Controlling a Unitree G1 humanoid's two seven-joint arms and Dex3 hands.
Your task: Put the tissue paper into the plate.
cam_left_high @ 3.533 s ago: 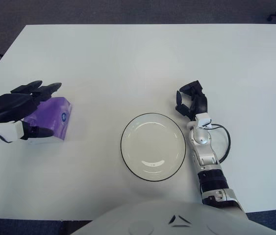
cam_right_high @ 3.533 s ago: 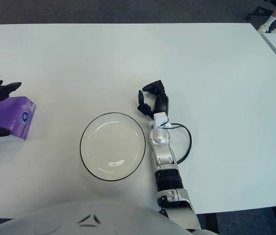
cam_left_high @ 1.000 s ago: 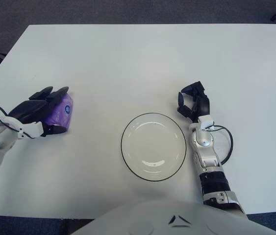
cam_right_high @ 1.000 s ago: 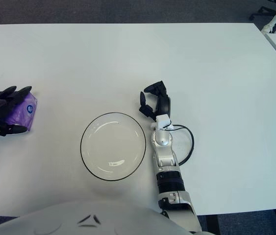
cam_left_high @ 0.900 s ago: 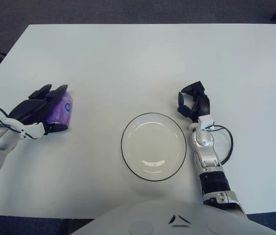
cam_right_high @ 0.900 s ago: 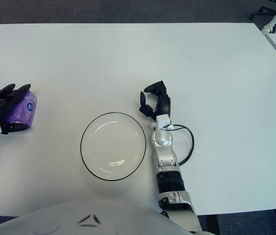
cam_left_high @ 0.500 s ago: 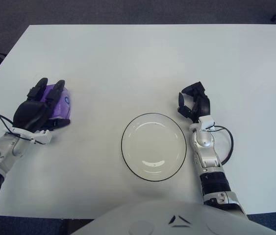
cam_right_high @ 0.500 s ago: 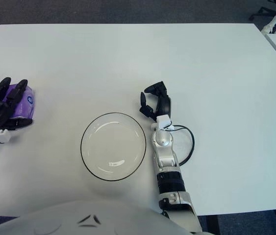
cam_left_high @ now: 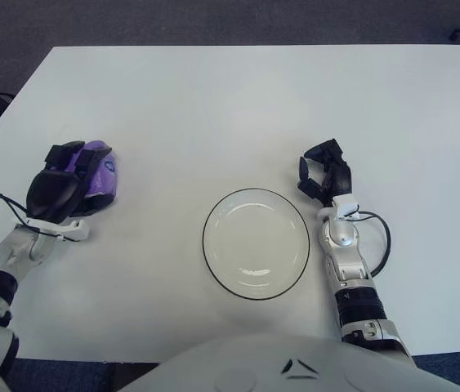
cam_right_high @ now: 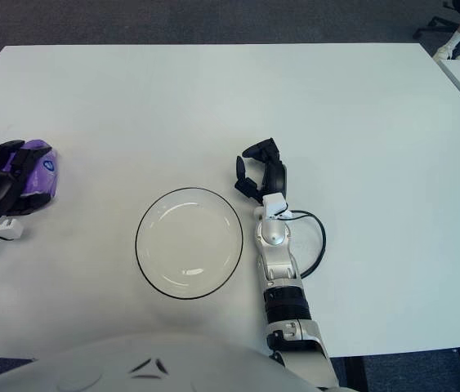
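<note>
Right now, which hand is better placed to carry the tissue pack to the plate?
Left. The left hand is already wrapped over the purple tissue pack. The right hand sits beyond the plate, far from the pack.

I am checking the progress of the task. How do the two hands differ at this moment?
The left hand is closed over the purple tissue pack near the table's left edge; the right hand holds nothing, its fingers curled, beside the plate on its right. The left hand is at work; the right hand looks idle. Both are black.
</note>
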